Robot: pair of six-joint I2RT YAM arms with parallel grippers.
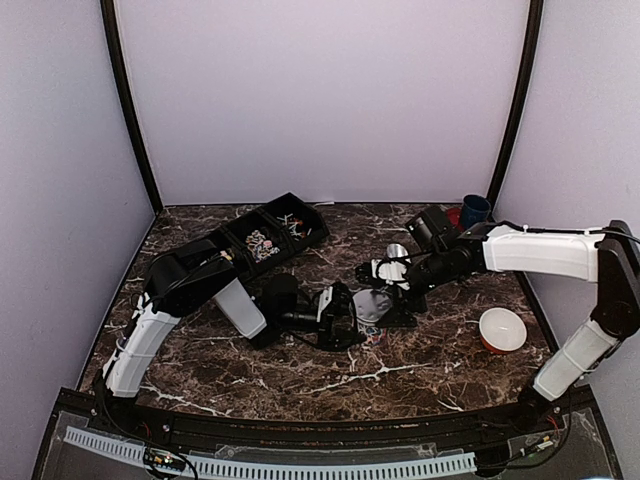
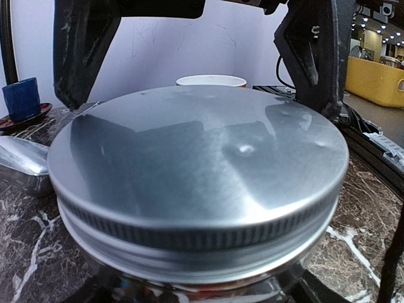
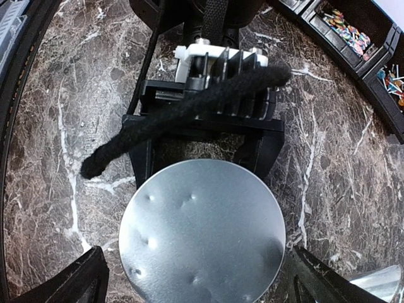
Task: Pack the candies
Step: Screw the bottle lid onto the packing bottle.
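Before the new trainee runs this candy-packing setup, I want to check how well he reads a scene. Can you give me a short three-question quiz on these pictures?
1. True or false: the jar stands with no lid on it.
2. Where do the candies lie? A: in the black tray. B: in the white bowl. C: loose on the table.
3. Fill in: the right gripper, poised over the metal lid, has its fingers ____.

Key: 1 false, the lid is on; 2 A; 3 open.
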